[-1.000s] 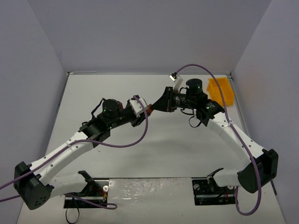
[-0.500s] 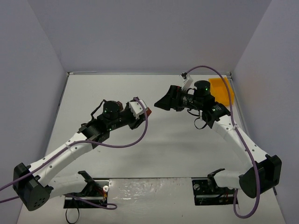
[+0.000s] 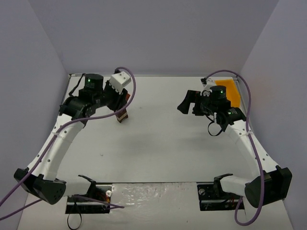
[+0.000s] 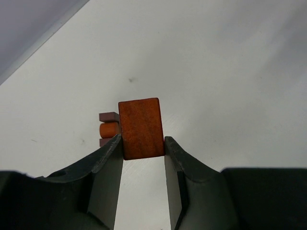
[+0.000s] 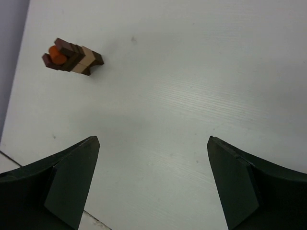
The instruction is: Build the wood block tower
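Reddish-brown, smooth-grained wood formed a rectangular block (image 4: 140, 128), clamped by its sides between the left gripper's (image 4: 142, 140) dark matte fingers, its long axis pointing out past the fingertips. The tower (image 3: 122, 116), dark and tan pieces with an orange round one, sat far-left on the white table (image 3: 158, 143). The right gripper (image 5: 153, 141) hung well apart from it, fingers spread wide.
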Robot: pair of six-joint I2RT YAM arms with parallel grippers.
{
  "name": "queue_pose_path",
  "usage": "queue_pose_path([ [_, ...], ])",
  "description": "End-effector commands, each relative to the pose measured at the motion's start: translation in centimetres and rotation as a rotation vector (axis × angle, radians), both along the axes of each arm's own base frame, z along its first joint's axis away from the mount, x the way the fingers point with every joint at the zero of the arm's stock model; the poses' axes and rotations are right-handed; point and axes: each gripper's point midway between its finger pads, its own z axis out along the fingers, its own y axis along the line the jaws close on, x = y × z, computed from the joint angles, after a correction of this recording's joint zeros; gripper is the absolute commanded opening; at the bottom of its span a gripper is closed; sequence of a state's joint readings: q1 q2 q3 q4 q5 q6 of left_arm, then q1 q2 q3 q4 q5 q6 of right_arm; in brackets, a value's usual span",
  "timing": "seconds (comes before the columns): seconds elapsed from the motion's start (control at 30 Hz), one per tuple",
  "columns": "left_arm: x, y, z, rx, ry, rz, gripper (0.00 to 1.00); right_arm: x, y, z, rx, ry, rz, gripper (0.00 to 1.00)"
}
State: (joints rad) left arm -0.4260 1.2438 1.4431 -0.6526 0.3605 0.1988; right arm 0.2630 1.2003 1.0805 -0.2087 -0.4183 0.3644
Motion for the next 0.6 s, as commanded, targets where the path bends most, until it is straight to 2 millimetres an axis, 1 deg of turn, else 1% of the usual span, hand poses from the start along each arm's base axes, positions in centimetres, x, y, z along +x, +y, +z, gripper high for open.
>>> queue_pose_path([
  [0.0,0.6,2.1,-0.9,0.090,0.117,0.000,0.00,1.1,-4.2,0.1,-0.196,-0.073,-0.137,0.93],
  [0.1,2.0,2.6,-2.2,0.111,0.187,-0.007,0.00,1.2,-6.2,-0.1,-0.291,-0.093,-0.196,0.96],
  [0.2,3.4,3.5,-3.5,0.156,0.246,0.001,0.00,1.0,-7.5,0.0,-0.347,-0.117,-0.230,0.99],
  [0.4,6.1,5.3,-4.9,0.191,0.303,0.045,0.00,0.2,-9.2,0.1,-0.412,-0.143,-0.274,1.00],
  [0.47,6.8,5.4,-4.8,0.194,0.305,0.046,0.00,-0.1,-9.5,-0.2,-0.421,-0.143,-0.277,1.00],
  [0.57,7.6,5.3,-5.9,0.215,0.343,0.040,0.00,-0.4,-9.7,-0.4,-0.429,-0.145,-0.278,1.00],
])
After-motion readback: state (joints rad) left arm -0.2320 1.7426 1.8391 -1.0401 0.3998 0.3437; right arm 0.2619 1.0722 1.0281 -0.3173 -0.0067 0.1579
